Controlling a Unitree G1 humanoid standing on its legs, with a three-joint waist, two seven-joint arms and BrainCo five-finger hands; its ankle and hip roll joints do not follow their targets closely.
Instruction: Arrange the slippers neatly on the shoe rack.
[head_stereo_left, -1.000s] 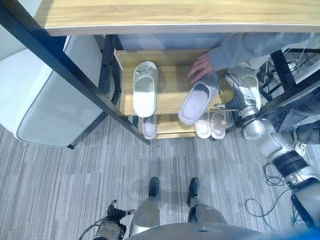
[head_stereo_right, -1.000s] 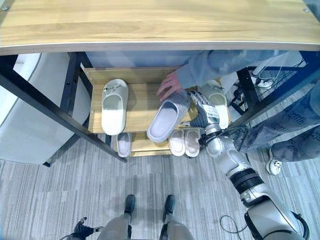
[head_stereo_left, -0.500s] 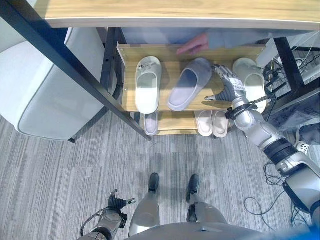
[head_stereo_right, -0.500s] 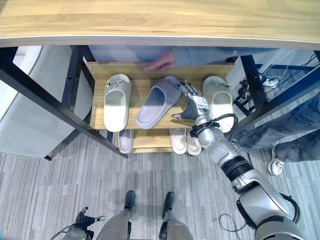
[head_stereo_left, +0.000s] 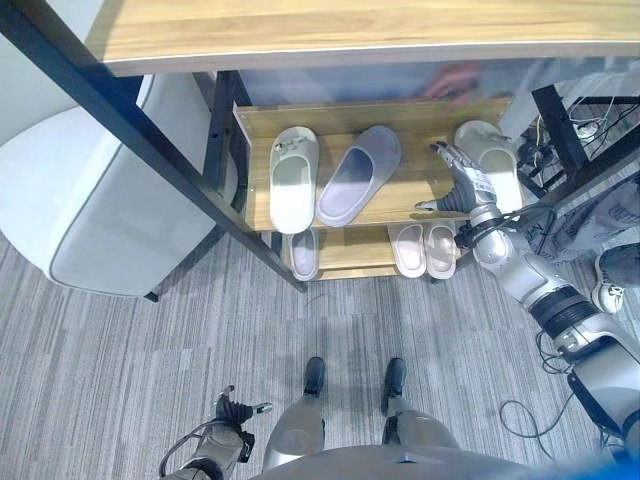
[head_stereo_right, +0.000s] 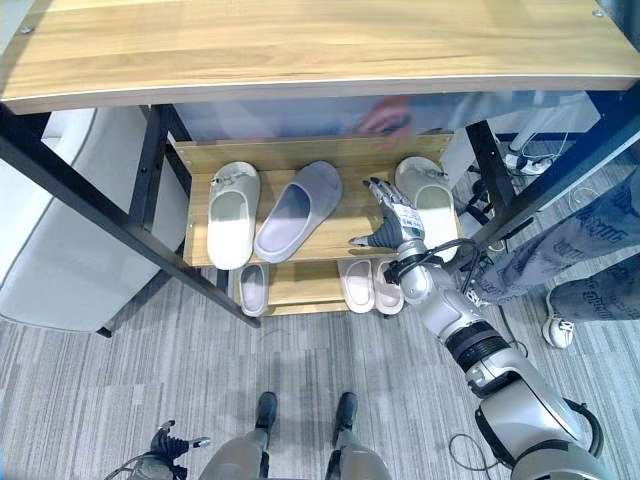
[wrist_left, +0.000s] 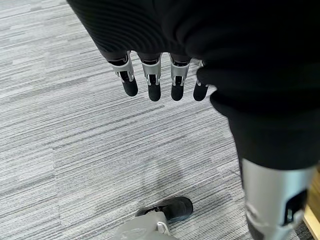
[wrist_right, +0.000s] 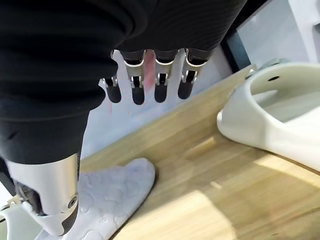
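Observation:
The wooden shoe rack (head_stereo_left: 410, 197) stands under a table. On its top shelf lie a pale green slipper (head_stereo_left: 293, 178), a grey slipper (head_stereo_left: 360, 173) slanted beside it, and a white slipper (head_stereo_left: 490, 160) at the right end. My right hand (head_stereo_left: 455, 182) hovers open over the bare shelf between the grey and white slippers, touching neither. In the right wrist view its fingers (wrist_right: 161, 82) hang straight above the wood, with the white slipper (wrist_right: 280, 120) and the grey slipper's toe on either side. My left hand (wrist_left: 150, 80) hangs open over the floor.
The lower shelf holds a grey slipper (head_stereo_left: 304, 252) and a white pair (head_stereo_left: 424, 248). A wooden tabletop (head_stereo_left: 350, 30) with black legs (head_stereo_left: 150, 150) overhangs the rack. A grey armchair (head_stereo_left: 90, 200) stands to the left. A person's hand (head_stereo_right: 385, 115) and jeans-clad legs (head_stereo_right: 590, 250) are behind and right.
The person's hand left the grey slipper and drew back behind the table. The grey slipper went from overhanging the shelf edge to lying beside the pale green one. My right hand is now apart from it.

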